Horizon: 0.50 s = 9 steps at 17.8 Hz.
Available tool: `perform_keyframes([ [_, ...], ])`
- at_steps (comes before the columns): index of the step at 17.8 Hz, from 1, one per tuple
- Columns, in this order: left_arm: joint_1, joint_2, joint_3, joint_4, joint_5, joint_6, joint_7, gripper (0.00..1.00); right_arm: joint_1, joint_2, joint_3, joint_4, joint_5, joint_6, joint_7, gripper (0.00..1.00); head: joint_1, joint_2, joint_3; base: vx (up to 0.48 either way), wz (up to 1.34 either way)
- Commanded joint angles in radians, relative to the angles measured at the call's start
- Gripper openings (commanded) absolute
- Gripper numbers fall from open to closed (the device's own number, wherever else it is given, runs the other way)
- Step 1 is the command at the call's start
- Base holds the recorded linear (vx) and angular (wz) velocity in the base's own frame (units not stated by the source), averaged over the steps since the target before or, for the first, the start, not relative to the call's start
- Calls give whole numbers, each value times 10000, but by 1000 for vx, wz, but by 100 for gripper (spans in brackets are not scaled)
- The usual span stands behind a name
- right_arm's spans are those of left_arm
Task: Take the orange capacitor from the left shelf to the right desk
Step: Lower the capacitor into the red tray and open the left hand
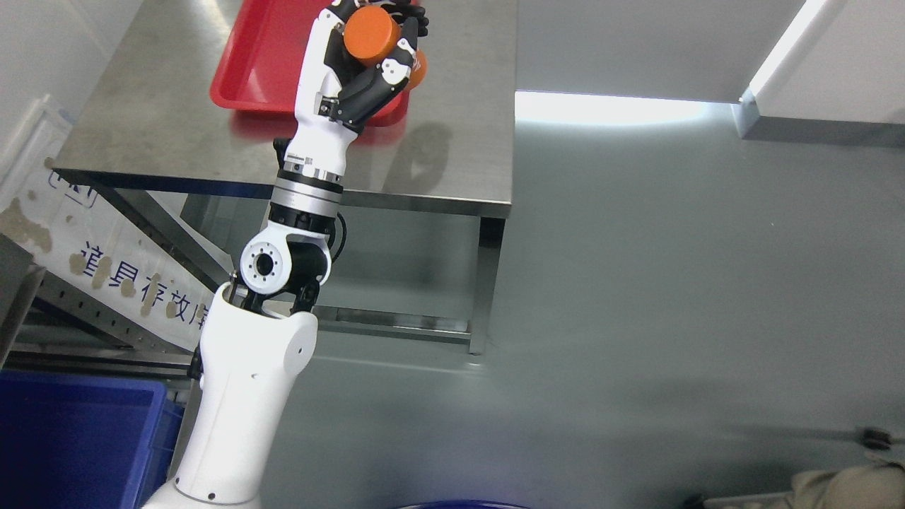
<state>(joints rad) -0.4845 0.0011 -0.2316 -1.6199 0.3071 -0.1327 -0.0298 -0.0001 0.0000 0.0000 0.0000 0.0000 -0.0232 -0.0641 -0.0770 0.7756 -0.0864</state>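
Note:
My left hand (pixel 375 42) reaches up over the steel desk (pixel 452 148) and is shut on an orange capacitor (pixel 371 35), a short orange cylinder held between thumb and fingers. It hangs above the right end of a red tray (pixel 261 63) on the desk. A second orange piece (pixel 419 68) shows just behind the fingers, by the tray's right edge. The right arm is not in view.
A blue bin (pixel 71 431) sits at the lower left. A metal shelf frame with a white printed label (pixel 106 261) runs along the left. Grey floor (pixel 672 283) spreads to the right. A beige shape (pixel 841 488) shows at the lower right corner.

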Motion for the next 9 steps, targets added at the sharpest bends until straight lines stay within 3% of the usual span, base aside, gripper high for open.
perform_keyframes([
  [1, -1780, 164, 920, 2436, -49, 1307, -70, 4, 232, -175, -169, -174, 31, -13, 12, 100, 0, 0, 0, 263, 344],
  [9, -2166, 164, -277, 4492, -538, 1664, -147, 5, 232, -175, -169, -174, 31, 2, -3, 100, 0, 0, 0, 188, 110],
])
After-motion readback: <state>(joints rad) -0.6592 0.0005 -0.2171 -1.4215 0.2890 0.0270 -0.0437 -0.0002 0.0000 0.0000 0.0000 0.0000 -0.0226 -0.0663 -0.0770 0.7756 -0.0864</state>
